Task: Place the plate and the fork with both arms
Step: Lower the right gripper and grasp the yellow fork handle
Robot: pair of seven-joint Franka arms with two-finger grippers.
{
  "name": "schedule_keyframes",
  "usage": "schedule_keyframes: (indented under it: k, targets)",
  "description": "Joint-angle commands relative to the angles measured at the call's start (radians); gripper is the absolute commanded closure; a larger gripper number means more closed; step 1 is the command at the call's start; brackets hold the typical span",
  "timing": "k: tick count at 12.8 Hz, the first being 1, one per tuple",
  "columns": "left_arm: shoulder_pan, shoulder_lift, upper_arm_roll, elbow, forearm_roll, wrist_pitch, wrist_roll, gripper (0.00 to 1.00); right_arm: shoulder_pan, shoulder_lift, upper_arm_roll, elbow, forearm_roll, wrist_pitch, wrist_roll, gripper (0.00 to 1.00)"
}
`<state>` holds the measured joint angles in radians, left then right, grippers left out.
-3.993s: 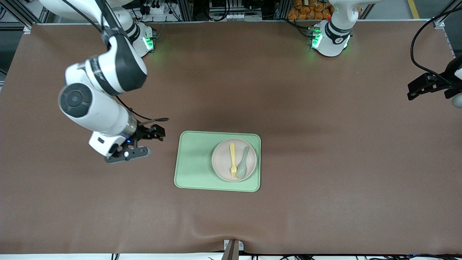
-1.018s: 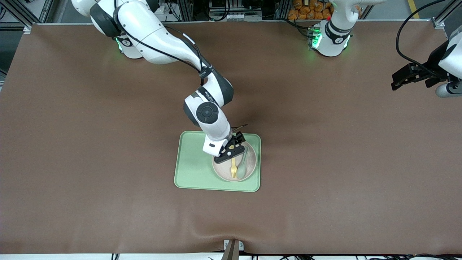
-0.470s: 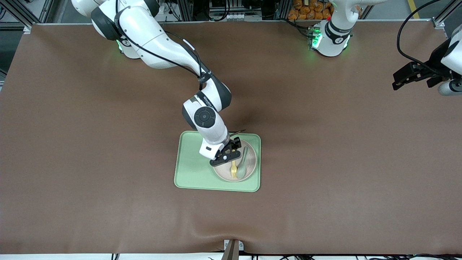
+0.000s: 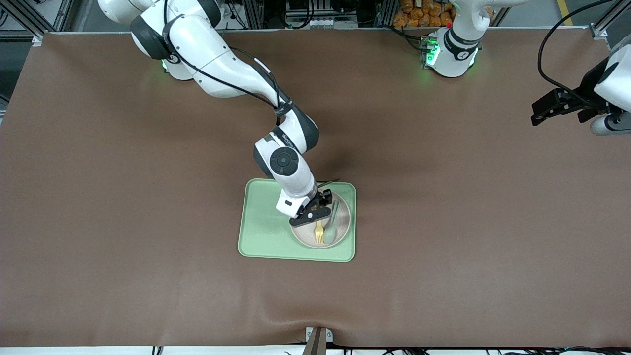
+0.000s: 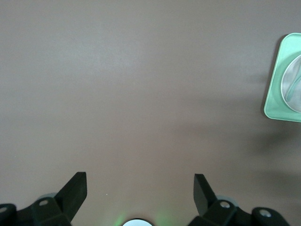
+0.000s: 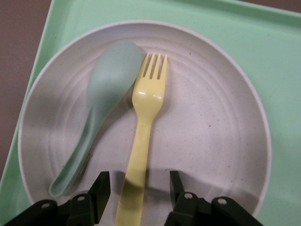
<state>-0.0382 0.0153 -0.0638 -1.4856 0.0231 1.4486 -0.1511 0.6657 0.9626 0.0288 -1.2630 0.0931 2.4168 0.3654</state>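
1. The pale plate (image 4: 319,231) sits on the light green tray (image 4: 266,231), at the tray's end toward the left arm.
2. The yellow fork (image 6: 143,141) lies in the plate beside the grey-green spoon (image 6: 101,103).
3. The right gripper (image 6: 138,188) is low over the plate, its fingers apart on either side of the fork's handle, not clamped on it.
4. The left gripper (image 5: 140,193) hangs wide open over bare table, waiting well apart from the tray.
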Motion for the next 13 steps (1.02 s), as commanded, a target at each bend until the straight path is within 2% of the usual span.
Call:
schedule_keyframes:
  k: [1, 4, 11, 13]
  targets:
    - [0.001, -0.002, -0.004, 0.019, 0.023, -0.002, 0.022, 0.00, 0.005, 0.030, 0.002, 0.047, -0.001, -0.002, 0.020, 0.59]
    - [-0.002, 0.003, -0.004, 0.024, 0.023, -0.001, 0.024, 0.00, 0.005, 0.030, 0.000, 0.045, -0.007, -0.002, 0.018, 0.99]
    - [0.001, -0.002, -0.005, 0.024, 0.023, -0.001, 0.025, 0.00, -0.004, -0.011, 0.002, 0.033, -0.003, -0.022, 0.021, 1.00]
    - [0.003, -0.002, -0.005, 0.024, 0.023, -0.001, 0.025, 0.00, -0.024, -0.030, 0.002, 0.033, -0.001, -0.076, 0.027, 1.00]
